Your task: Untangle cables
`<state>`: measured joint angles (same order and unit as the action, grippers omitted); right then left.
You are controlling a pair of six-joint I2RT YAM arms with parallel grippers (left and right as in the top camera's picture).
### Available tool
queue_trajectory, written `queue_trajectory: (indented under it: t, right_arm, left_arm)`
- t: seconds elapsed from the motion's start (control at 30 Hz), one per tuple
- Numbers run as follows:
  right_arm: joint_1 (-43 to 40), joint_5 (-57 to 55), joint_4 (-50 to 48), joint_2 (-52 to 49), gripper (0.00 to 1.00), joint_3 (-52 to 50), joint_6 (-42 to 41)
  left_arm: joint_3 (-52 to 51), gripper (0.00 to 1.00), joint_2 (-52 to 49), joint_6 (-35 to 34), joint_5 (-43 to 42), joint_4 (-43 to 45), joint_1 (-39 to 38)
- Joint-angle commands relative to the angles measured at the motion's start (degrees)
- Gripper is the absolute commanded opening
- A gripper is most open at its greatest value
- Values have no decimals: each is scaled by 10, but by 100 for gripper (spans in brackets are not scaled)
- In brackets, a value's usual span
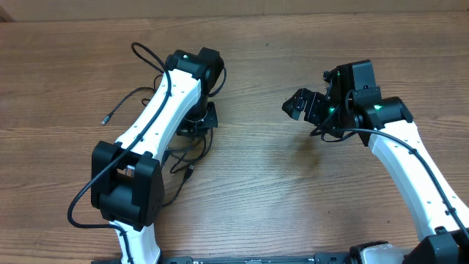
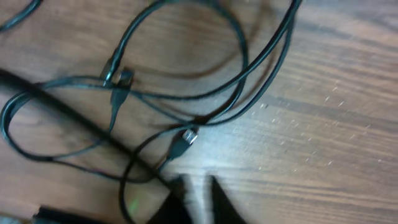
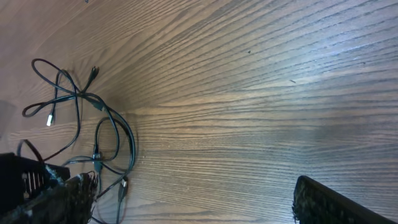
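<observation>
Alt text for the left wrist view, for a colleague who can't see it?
Thin black cables lie in overlapping loops on the wooden table, with a silvery-tipped plug near the middle. The left gripper sits at the bottom edge, jaws closed just below that plug; whether they pinch a cord is unclear.

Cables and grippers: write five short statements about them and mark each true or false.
1. The cables lie under the left arm. True.
2. The right gripper is shut on a cable. False: it is open over bare table, apart from the cables.
3. A silvery-tipped plug lies at the bundle's outer left edge. True.
4. The cables lie in separate straight lines. False: they cross one another in loose loops.
5. The left gripper is wide open. False: it is shut, down among the cables.
</observation>
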<state>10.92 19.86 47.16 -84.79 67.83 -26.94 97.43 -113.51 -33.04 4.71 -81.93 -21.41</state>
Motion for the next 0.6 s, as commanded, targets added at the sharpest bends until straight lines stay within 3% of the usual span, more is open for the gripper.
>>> queue_trajectory:
  t: [0.0, 0.13, 0.27, 0.57]
  right_arm:
    - [-2, -8, -3, -1, 100, 8, 5]
    - [-2, -12, -1, -2, 100, 8, 18]
    - [-2, -18, 1, -2, 100, 8, 17]
    - [-2, 12, -17, -2, 100, 8, -14]
  left_arm:
    - [-2, 4, 8, -3, 2, 8, -1]
    - [35, 4, 8, 11, -3, -29, 0]
    - [135, 4, 12, 16, -3, -92, 0]
    - [491, 4, 48, 44, -3, -147, 0]
